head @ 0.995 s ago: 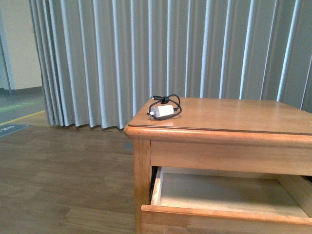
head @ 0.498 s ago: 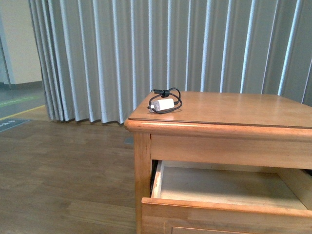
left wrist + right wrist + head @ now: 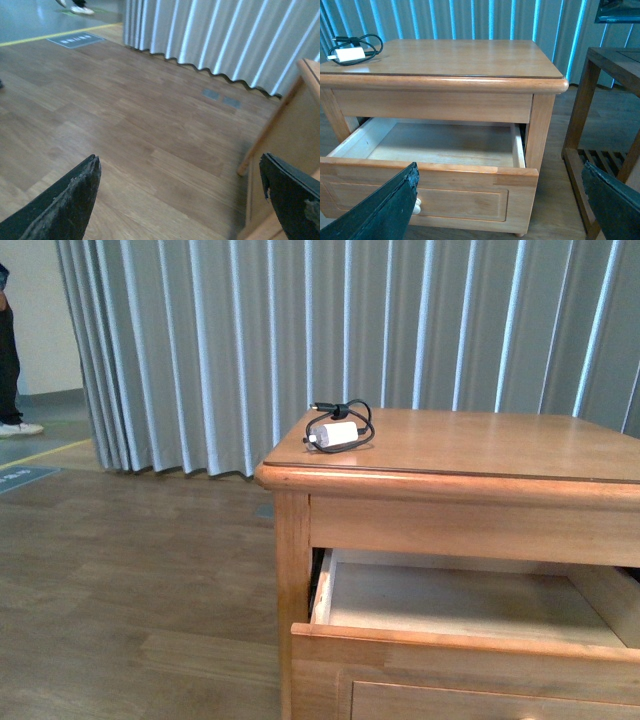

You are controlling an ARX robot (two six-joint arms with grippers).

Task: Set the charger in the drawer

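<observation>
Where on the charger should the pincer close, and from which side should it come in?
On the charger, probably take the white plug block, coming from straight above and closing across its narrow width. It lies flat on the cabinet top near the left front corner, and its thin black cable loops loosely around it, likely too slack to hold.

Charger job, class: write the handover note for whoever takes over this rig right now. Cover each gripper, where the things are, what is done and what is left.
Left gripper: open, empty, over the floor beside the cabinet.
Right gripper: open, empty, in front of the drawer.
Charger: on the cabinet top, near its front left corner, cable looped around it, untouched.
Drawer: pulled out; the inside that shows is bare.
Done: drawer open.
Left: grasp the charger and put it in the drawer.
</observation>
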